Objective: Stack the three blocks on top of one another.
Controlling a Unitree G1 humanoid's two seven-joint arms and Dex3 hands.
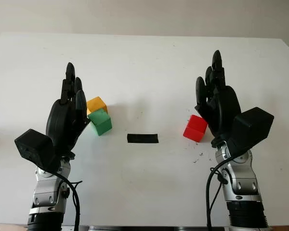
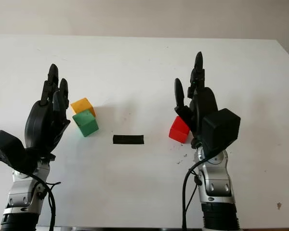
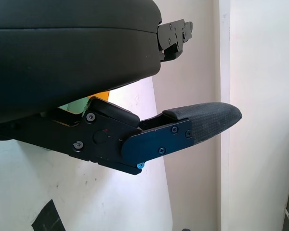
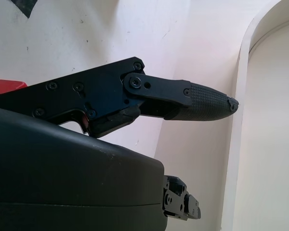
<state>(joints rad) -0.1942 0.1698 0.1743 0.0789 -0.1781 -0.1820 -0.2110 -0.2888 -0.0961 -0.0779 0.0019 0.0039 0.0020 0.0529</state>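
Left eye view: three small cubes with smooth, matte faces sit on a white table (image 1: 149,67). The green block (image 1: 101,121) and the yellow block (image 1: 96,105) touch each other on the left part of the table, the yellow one just behind the green, both tilted corner-on to the camera. The red block (image 1: 195,128) lies alone on the right, well apart from the pair. Between the two groups a flat black rectangular strip of tape (image 1: 142,138) lies on the table surface. The left hand (image 1: 66,115), a glossy black shell with jointed fingers, stands just beside the green and yellow blocks, open and holding nothing. The right hand (image 1: 217,103) stands just beside the red block, likewise open and empty. In the right wrist view one finger (image 4: 209,103) ends in a rounded pad with a fine dimpled grip texture, and a corner of the red block shows behind the shell.
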